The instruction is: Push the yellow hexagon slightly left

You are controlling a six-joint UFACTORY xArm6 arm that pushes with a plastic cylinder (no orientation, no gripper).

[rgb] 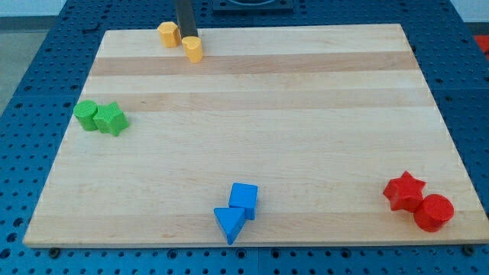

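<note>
Two yellow blocks sit near the board's top edge, left of centre. The left one (168, 34) has a faceted outline and looks like the yellow hexagon. The other yellow block (192, 49) sits just right of and below it, and its shape is unclear. My dark rod comes down from the view's top. My tip (187, 37) is right beside the hexagon's right side and just above the second yellow block, close to or touching both.
A green cylinder (85, 114) and a green star (111, 119) sit together at the left edge. A blue cube (244, 198) and a blue triangle (229, 224) are at the bottom centre. A red star (404, 190) and a red cylinder (434, 211) are at the bottom right.
</note>
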